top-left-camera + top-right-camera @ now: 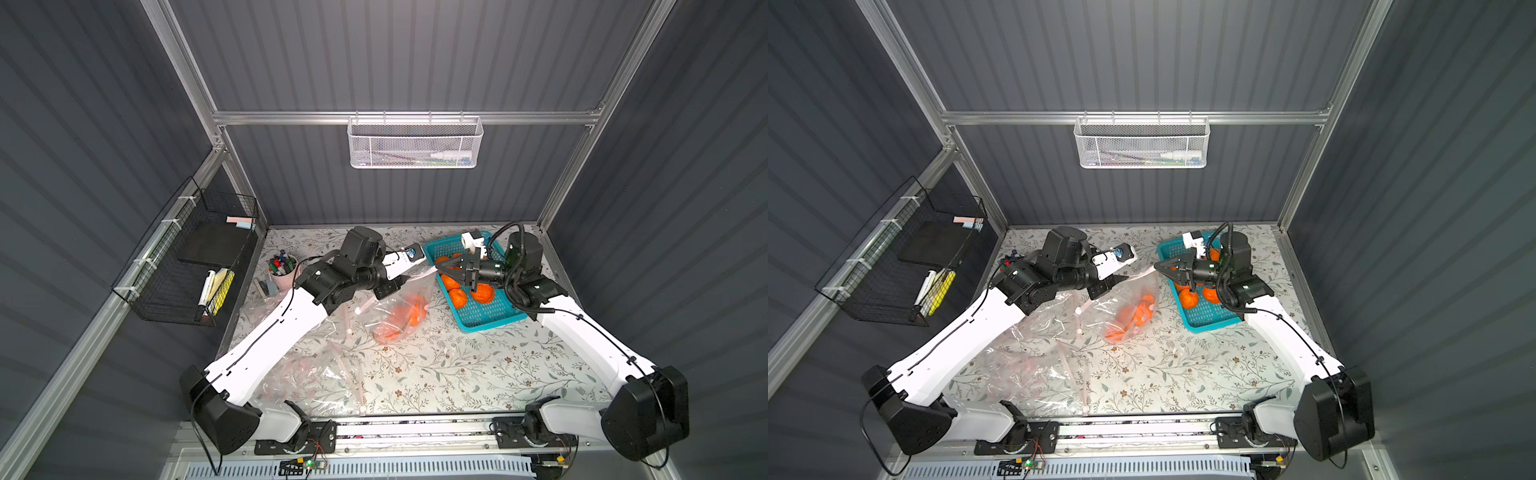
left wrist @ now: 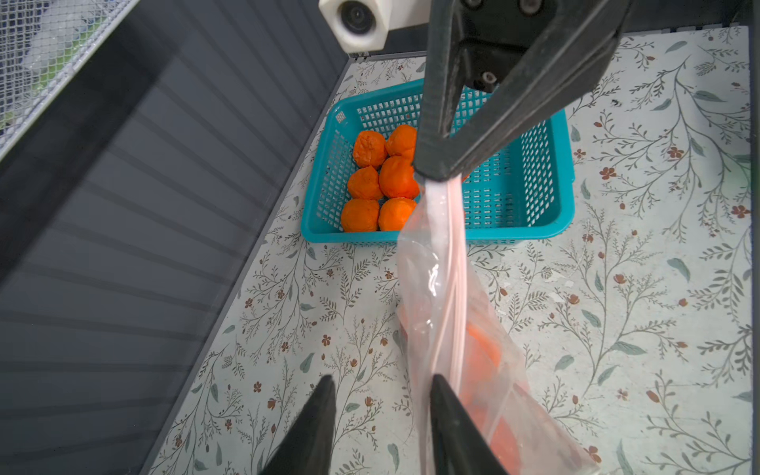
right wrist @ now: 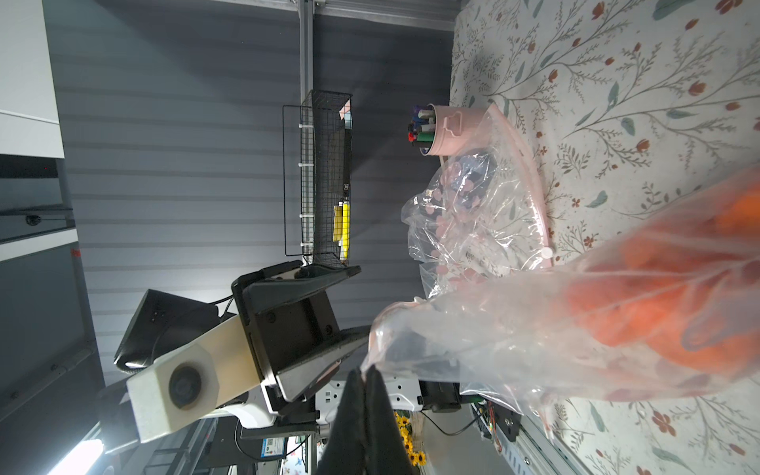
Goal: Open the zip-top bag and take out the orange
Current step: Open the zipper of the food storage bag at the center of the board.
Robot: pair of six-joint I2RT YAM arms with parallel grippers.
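The clear zip-top bag (image 1: 399, 307) (image 1: 1129, 307) lies mid-table with the orange (image 1: 409, 316) (image 1: 1133, 316) inside it. My right gripper (image 1: 436, 268) (image 1: 1155, 266) (image 3: 364, 372) is shut on the end of the bag's pink zip strip and holds that corner up. In the left wrist view the strip runs taut from the right gripper (image 2: 427, 172) down the bag (image 2: 444, 312) to my left gripper (image 2: 382, 378). The left jaws stand apart, and the strip lies against one finger, not between the two. The orange (image 2: 485, 353) (image 3: 641, 312) shows blurred through the plastic.
A teal basket (image 1: 490, 326) (image 2: 514, 234) holding several oranges (image 1: 457, 297) (image 2: 395, 177) sits right behind the right gripper. Empty clear bags (image 1: 307, 374) lie under the left arm. A pink cup of markers (image 1: 282, 270) stands at the back left. A black wire rack (image 1: 187, 257) hangs on the left wall.
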